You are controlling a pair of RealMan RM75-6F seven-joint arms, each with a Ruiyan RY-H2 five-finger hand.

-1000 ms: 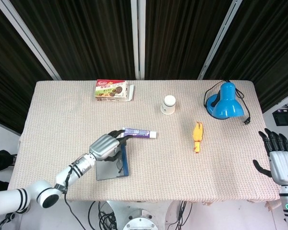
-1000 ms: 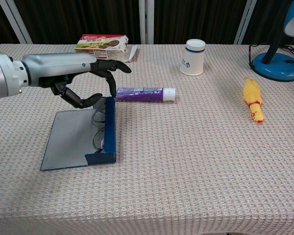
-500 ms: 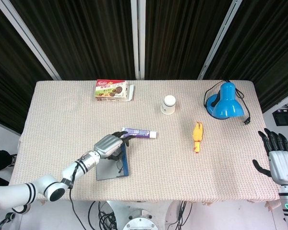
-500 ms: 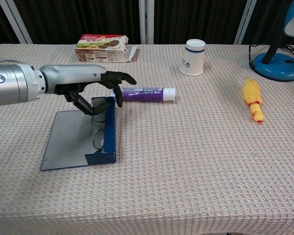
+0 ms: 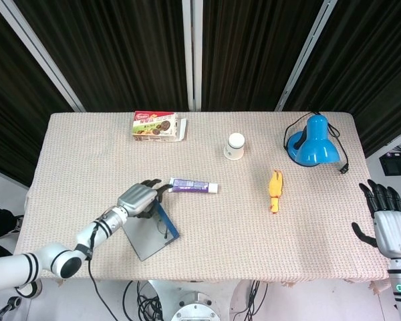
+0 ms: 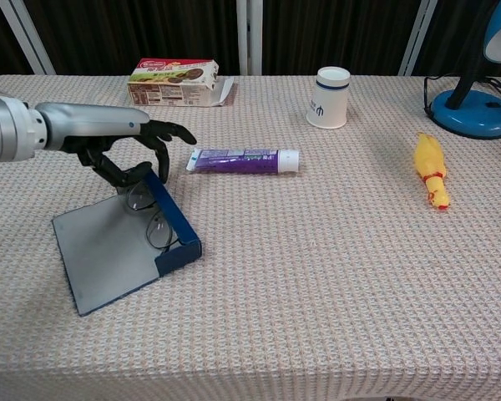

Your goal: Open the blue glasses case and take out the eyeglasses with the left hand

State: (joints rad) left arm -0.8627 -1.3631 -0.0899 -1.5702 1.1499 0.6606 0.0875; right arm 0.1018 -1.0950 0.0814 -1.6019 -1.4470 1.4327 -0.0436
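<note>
The blue glasses case (image 6: 174,219) lies open near the table's front left, its grey lid (image 6: 100,251) flat on the cloth; the head view shows the case (image 5: 149,235) turned askew. The eyeglasses (image 6: 153,224) lie inside against the blue wall, and also show in the head view (image 5: 163,226). My left hand (image 6: 117,142) is at the case's far end, thumb and fingers pinching the end of the blue wall; from the head it shows as a grey hand (image 5: 139,198). My right hand (image 5: 386,217) hangs beyond the table's right edge, fingers spread, holding nothing.
A purple tube (image 6: 242,159) lies just right of my left hand. A cookie box (image 6: 174,71) sits at the back, a white cup (image 6: 329,97) right of it. A yellow rubber chicken (image 6: 430,169) and a blue lamp (image 6: 476,109) are at the right.
My left hand has drawn back to the left, and the open case has swung with it, its near end turning right so it now lies askew. The right hand has not moved.
</note>
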